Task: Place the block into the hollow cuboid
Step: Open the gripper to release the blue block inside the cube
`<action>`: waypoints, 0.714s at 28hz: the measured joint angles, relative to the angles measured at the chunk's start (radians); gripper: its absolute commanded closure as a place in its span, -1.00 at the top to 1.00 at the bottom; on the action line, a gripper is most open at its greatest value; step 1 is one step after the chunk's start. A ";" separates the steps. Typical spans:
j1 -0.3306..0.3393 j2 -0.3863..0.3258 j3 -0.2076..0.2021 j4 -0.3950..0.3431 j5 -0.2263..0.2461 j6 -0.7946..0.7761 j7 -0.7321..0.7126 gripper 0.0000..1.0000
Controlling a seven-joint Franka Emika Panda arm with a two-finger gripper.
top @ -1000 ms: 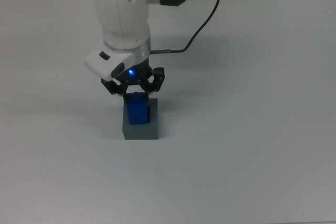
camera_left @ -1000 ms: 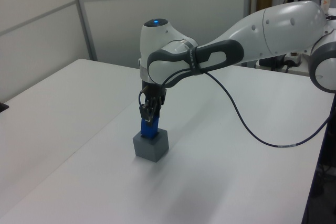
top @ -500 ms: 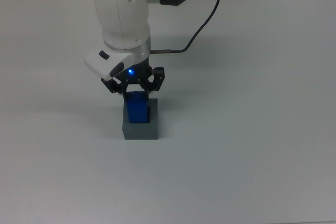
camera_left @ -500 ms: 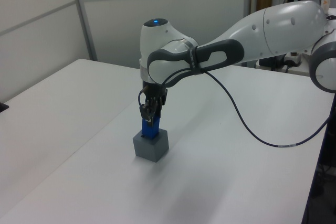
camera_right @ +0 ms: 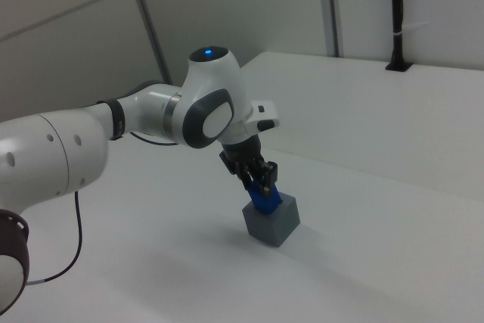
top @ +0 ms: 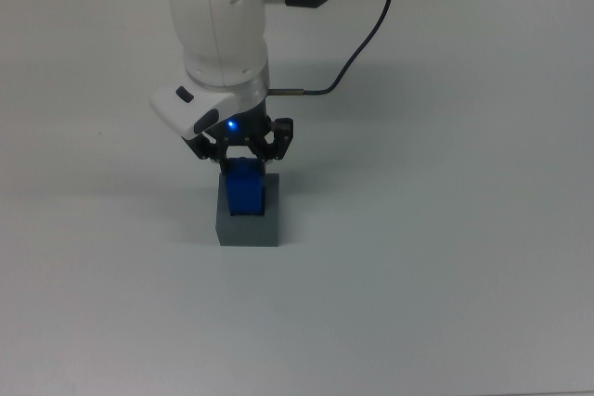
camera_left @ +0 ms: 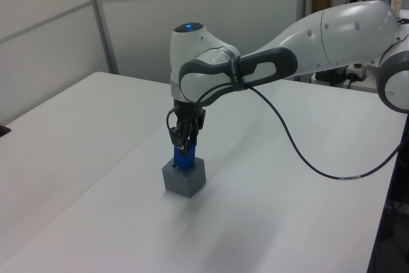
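1. My gripper [top: 243, 160] was closed on the top of the block [top: 245, 192], fingers pointing straight down so that it stayed upright.
2. The block stood partly sunk in the cuboid [top: 248, 227], its lower end in the recess and its upper part above the rim.
3. The cuboid sat on the table [top: 445, 257], directly below my wrist.
4. I judged the insertion nearly done; letting go remained.
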 measured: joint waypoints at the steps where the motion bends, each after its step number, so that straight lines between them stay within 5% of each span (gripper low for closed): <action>1: 0.001 0.000 0.000 0.000 0.000 -0.005 0.001 -1.00; 6: 0.006 0.005 0.002 -0.008 0.000 -0.041 0.006 -0.91; 11: 0.006 0.007 0.002 -0.010 0.000 -0.041 0.007 1.00; 20: 0.006 0.005 0.002 -0.005 0.000 -0.041 0.076 1.00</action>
